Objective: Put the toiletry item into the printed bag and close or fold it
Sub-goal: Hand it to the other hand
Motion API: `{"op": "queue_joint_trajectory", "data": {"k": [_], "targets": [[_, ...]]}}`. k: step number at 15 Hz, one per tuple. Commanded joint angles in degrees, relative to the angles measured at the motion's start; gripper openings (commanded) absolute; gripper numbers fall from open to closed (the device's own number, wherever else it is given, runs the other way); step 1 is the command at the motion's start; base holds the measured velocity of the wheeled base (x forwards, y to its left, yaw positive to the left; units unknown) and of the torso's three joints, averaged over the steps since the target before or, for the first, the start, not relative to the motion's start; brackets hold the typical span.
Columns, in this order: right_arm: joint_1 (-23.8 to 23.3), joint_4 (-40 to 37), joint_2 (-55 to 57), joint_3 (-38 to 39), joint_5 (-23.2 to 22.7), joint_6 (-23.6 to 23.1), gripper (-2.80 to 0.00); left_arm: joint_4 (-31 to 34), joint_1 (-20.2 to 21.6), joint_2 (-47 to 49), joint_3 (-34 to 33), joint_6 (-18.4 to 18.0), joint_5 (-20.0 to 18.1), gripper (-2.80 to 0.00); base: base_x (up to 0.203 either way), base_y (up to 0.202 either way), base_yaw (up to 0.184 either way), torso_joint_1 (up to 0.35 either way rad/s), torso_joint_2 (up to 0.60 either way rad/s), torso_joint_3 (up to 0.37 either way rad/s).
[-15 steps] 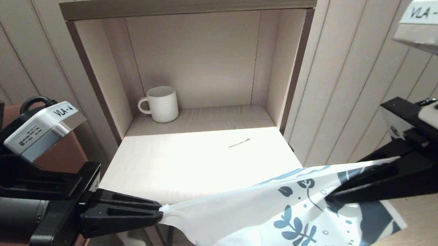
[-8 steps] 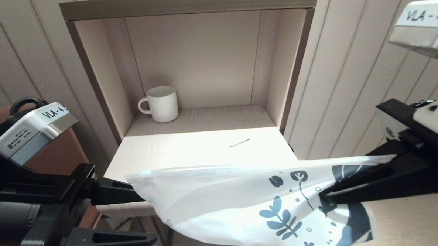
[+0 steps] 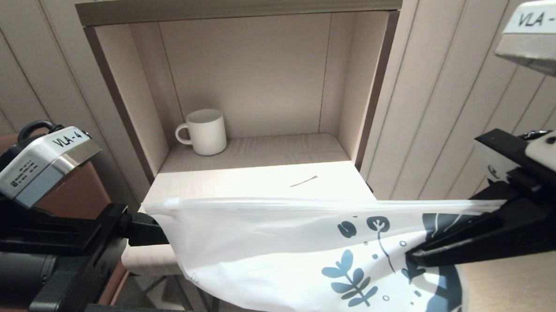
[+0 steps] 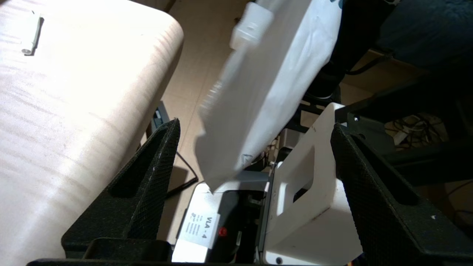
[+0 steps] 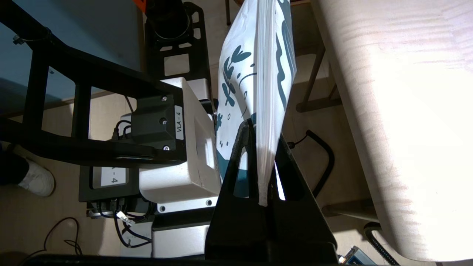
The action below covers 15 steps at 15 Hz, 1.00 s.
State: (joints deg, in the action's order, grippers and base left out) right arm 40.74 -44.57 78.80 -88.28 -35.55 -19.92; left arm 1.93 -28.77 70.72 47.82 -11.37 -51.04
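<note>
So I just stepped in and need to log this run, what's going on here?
The right pincer is clamped on the printed end of the printed bag, holding it in the air in front of the shelf unit. The left pincer is open beside the bag's zip end, not gripping it. The toiletry item lies on the shelf surface, not yet bagged. A white mug sits further back.

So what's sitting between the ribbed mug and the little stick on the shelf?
Nothing: in the head view only bare shelf surface lies between the mug and the stick.
</note>
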Motion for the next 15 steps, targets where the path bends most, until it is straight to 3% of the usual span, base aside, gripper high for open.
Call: {"op": "queue_joint_trajectory", "data": {"k": [1,10,11,15], "targets": [[0.0,-0.3,0.3,0.5,-0.2,-0.1,-2.8,-0.9,0.0,0.9,0.0,0.0,-0.4,0.0,0.0,0.0,0.0,0.0,0.0,0.0],[0.6,0.3,1.7,0.7,-0.2,-0.1,-2.8,-1.1,-0.1,2.5,2.2,-0.1,-0.9,0.0,0.0,0.0,0.0,0.0,0.0,0.0],[0.6,0.3,1.7,0.7,-0.2,-0.1,-2.8,-1.1,-0.1,2.5,2.1,-0.1,-1.4,-2.8,0.0,0.0,0.0,0.0,0.0,0.0],[0.6,0.3,1.8,0.6,-0.2,-0.1,-2.8,-1.0,-0.1,2.4,2.2,-0.1,-2.8,-2.8,0.0,0.0,0.0,0.0,0.0,0.0]]}}
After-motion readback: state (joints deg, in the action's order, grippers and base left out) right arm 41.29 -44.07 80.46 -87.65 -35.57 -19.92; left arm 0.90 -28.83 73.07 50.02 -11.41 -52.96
